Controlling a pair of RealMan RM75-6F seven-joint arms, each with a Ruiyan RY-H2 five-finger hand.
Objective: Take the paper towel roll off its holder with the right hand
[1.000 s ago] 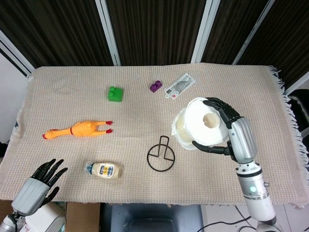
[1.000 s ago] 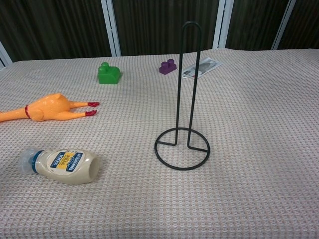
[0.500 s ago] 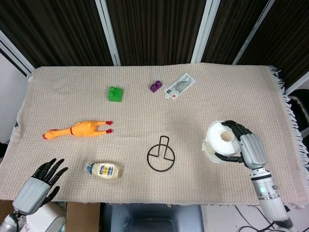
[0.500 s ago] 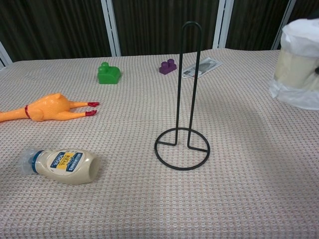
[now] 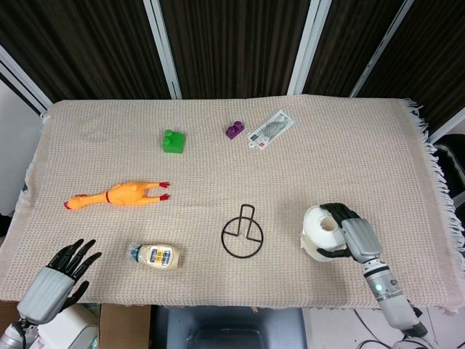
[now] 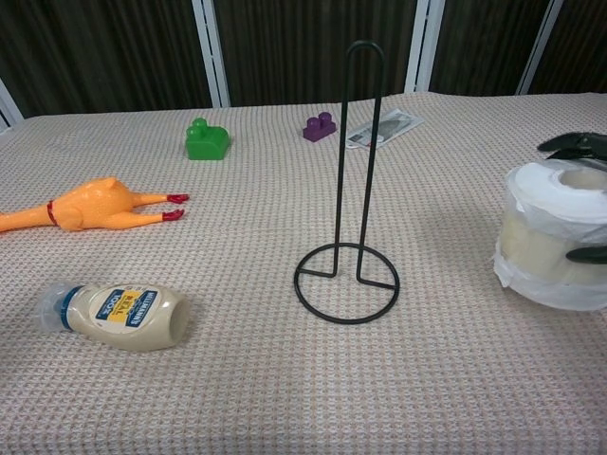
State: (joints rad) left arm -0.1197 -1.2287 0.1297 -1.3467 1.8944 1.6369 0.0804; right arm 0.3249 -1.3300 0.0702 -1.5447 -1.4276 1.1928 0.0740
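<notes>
The white paper towel roll [image 5: 320,230] [image 6: 552,235] stands upright on the cloth, right of the holder. My right hand [image 5: 352,234] grips it from the right side, dark fingers [image 6: 572,145] wrapped around its top edge. The black wire holder [image 5: 243,232] [image 6: 350,190] stands bare in the middle of the table, its tall loop upright. My left hand [image 5: 64,269] hangs at the near left corner, off the table edge, fingers spread and holding nothing.
A mayonnaise bottle [image 5: 156,256] [image 6: 116,317] lies left of the holder. A rubber chicken [image 5: 116,195] [image 6: 85,207] lies further left. At the back sit a green block [image 5: 173,140], a purple block [image 5: 234,131] and a flat packet [image 5: 269,129].
My right hand has carried the roll down and to the right, from above the table to resting on the cloth. The left hand has not moved.
</notes>
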